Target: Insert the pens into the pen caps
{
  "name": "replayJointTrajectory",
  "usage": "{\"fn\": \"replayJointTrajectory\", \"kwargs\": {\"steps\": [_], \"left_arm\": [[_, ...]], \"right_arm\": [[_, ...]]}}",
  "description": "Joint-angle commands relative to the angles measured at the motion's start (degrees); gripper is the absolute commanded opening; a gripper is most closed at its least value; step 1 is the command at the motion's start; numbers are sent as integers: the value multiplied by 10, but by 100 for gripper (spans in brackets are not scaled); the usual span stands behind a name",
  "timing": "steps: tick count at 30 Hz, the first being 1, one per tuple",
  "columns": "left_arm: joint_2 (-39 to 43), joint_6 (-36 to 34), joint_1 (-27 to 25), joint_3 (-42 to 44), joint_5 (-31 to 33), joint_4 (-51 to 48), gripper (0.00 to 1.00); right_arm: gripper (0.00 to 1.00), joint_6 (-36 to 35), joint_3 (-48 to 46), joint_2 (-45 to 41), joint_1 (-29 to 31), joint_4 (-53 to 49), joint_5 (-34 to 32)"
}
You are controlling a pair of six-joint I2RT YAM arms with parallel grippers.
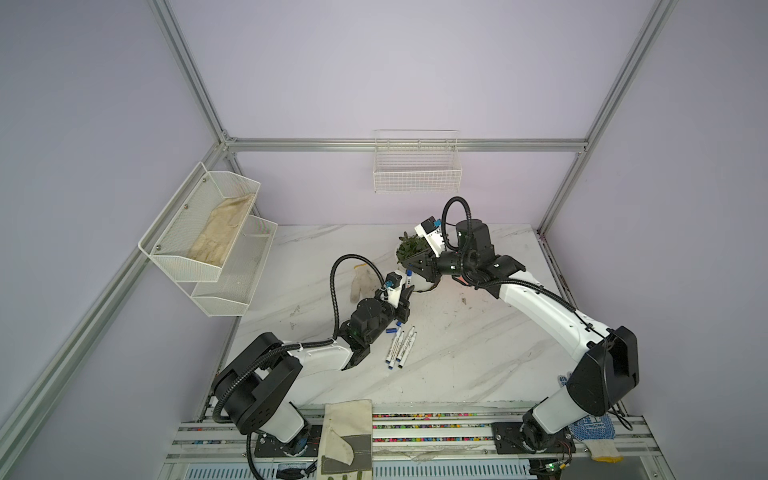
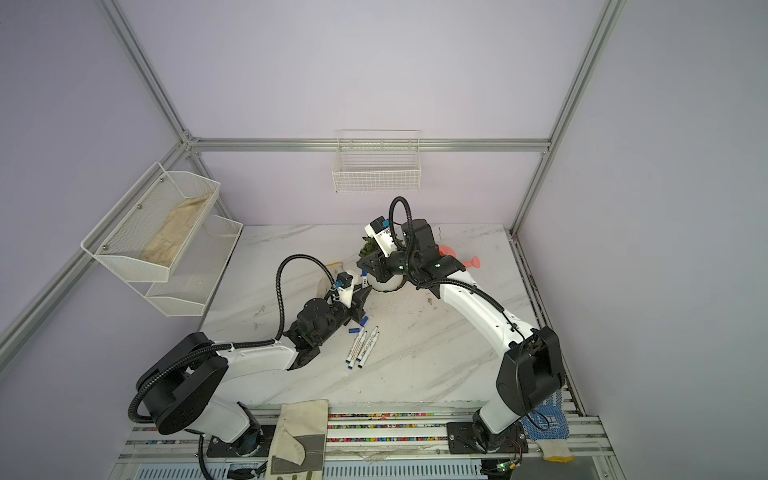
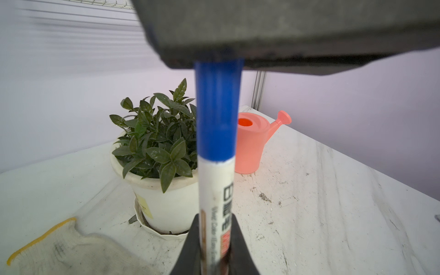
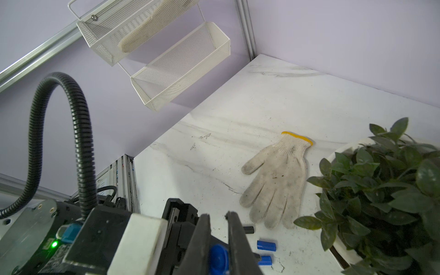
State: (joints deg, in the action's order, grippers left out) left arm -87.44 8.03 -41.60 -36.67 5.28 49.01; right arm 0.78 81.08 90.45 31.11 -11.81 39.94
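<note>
1. Left gripper (image 3: 215, 226): jaws closed on the lower barrel of a white marker pen (image 3: 214, 190), held upright above the middle of the table (image 1: 478, 353), just beside the potted plant (image 3: 154, 147) that stands toward the far edge.
2. Blue cap (image 3: 217, 107): sits over the pen's upper end, its rim meeting the white barrel. The right gripper (image 4: 218, 228) is closed on this cap, one finger on either side.
3. Step in hand, as judged — seating the cap on this pen. Whether it is fully home cannot be told.
4. Four further pens (image 1: 400, 347) lie side by side nearer the front edge. Two loose blue caps (image 4: 266, 245) and a black cap (image 4: 248, 229) lie close by, near the work glove (image 4: 278, 181).
5. The next move calls for a short push along the pen's axis — left grip firm — then release and a fresh pen.
</note>
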Motion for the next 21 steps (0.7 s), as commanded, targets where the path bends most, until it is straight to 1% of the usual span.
{"fn": "replayJointTrajectory", "kwargs": {"steps": [1, 4, 6, 8, 9, 10, 12, 14, 17, 19, 21], "left_arm": [[30, 80, 30, -77, -25, 120, 0], [29, 173, 74, -92, -93, 171, 0], [18, 251, 111, -107, -141, 233, 0], [6, 314, 140, -126, -165, 263, 0], [4, 332, 150, -134, -165, 262, 0], [4, 334, 154, -138, -160, 261, 0], [13, 311, 157, -140, -136, 231, 0], [28, 278, 156, -148, -115, 151, 0], [50, 260, 153, -168, -66, 16, 0], [59, 247, 142, -180, -26, -46, 0], [59, 224, 129, -183, 2, -77, 0]], "right_arm": [[8, -9, -9, 10, -9, -59, 41], [8, -12, -6, 17, -18, -80, 63], [8, -11, -6, 19, -22, -87, 77], [7, -9, -8, 19, -24, -93, 86], [7, -11, -8, 20, -24, -100, 89], [7, -13, -9, 20, -25, -106, 91], [7, -19, -16, 15, -24, -114, 88], [7, -32, -21, 13, -24, -126, 70], [7, -38, -32, 12, -24, -132, 33], [5, -36, -34, 16, -21, -137, 16], [4, -41, -37, 16, -17, -140, 9]]}}
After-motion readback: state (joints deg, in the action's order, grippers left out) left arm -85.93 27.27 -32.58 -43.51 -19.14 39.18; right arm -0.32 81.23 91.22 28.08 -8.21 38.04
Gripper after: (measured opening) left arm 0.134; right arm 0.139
